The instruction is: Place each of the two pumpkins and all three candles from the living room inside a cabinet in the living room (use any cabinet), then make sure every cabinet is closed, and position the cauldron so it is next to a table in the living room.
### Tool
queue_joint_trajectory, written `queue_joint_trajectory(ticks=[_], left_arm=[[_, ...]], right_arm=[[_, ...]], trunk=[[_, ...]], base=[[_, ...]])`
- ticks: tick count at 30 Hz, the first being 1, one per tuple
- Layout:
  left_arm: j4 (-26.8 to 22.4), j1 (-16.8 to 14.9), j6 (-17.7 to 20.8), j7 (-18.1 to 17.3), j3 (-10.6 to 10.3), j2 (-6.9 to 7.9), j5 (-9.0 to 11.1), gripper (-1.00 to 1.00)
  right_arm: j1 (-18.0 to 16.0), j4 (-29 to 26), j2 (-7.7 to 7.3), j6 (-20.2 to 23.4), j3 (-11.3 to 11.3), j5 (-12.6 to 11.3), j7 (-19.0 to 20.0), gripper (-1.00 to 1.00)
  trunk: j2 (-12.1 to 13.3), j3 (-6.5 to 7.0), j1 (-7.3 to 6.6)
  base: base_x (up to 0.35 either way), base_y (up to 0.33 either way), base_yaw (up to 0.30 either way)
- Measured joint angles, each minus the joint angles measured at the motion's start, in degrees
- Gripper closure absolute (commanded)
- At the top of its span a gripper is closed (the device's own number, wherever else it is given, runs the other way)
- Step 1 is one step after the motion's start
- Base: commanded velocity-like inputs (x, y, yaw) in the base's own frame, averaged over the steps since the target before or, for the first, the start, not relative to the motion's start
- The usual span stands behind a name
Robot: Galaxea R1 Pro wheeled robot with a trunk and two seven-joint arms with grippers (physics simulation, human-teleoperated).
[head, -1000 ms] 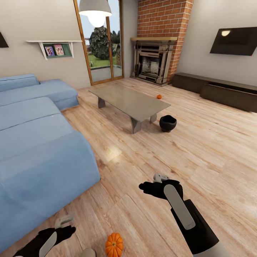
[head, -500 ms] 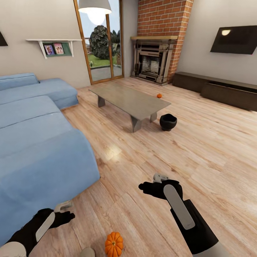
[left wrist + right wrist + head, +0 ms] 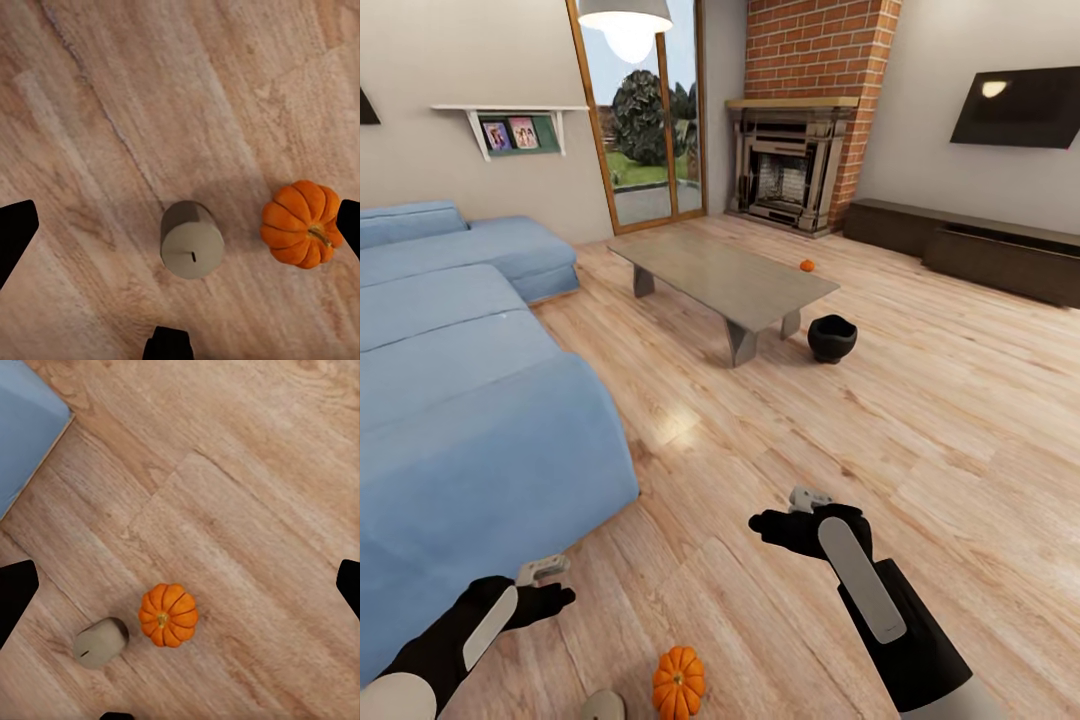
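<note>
One orange pumpkin [image 3: 678, 682] lies on the wood floor close in front of me, with a grey-beige candle [image 3: 603, 706] beside it at the head view's bottom edge. My left gripper [image 3: 540, 570] hovers above and left of them, open and empty; its wrist view looks straight down on the candle [image 3: 192, 240] and pumpkin [image 3: 301, 223]. My right gripper [image 3: 810, 497] hangs open over bare floor, and its wrist view takes in the same pumpkin [image 3: 168, 615] and candle [image 3: 100, 642]. A second pumpkin [image 3: 807, 265] sits beyond the low table [image 3: 725, 277]. The black cauldron [image 3: 831, 338] stands by the table's near corner.
A big blue sofa [image 3: 470, 400] fills the left side, its corner [image 3: 26, 427] near the pumpkin. The dark-brown cabinet [image 3: 970, 250] runs along the right wall under a television, its right-hand front pulled open. A brick fireplace [image 3: 790, 180] stands at the back.
My left arm has lifted and drawn its gripper forward, away from the view's bottom edge. The camera has tilted slightly. The right arm, pumpkin and candle have stayed put.
</note>
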Motion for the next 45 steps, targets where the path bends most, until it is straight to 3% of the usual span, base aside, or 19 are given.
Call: queue_joint_trajectory(ticks=[45], left_arm=[[0.0, 0.02, 0.02, -0.02, 0.0, -0.56, 0.17, -1.0]], right_arm=[[0.0, 0.18, 0.05, -0.41, -0.11, -0.03, 0.01, -1.0]], trunk=[[-18.05, -8.08, 9.89]], base=[[0.0, 0.0, 0.0]])
